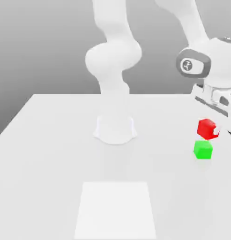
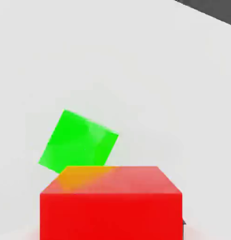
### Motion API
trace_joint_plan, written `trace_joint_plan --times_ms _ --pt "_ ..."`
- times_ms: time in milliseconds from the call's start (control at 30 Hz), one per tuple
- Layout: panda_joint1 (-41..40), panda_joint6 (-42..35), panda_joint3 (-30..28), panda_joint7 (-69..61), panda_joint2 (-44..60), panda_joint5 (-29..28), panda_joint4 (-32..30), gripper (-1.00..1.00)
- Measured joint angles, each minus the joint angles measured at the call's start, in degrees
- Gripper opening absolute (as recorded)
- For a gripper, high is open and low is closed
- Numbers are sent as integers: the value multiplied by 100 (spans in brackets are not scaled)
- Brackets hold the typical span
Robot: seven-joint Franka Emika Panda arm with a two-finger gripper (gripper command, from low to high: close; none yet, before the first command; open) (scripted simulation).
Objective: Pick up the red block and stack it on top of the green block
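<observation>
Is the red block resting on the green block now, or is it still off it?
Off. The red block hangs in the hand, above the green block, with a gap between them.

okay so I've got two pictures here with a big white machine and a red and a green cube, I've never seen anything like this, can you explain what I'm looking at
These are computer-rendered pictures of a simulated robot arm, not photographs. The exterior view looks at the whole scene from off the arm: the white jointed arm rises from its base on a white table and bends over to the exterior view's right. At its end sits a two-finger gripper, shut on the red block and holding it in the air just above the green block, which rests on the table. The hand view comes from a camera on the hand, looking down: the held red block looms close, and the green block lies beyond it on the table.
</observation>
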Motion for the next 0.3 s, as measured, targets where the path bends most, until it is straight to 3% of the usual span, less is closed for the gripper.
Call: trace_joint_plan --times_ms 167,200,300 --pt "-36 938 -20 385 958 -576 13 -100" --pt "-26 1103 -73 502 1133 -742 20 100" --pt "-26 1102 -73 502 1133 -742 20 100"
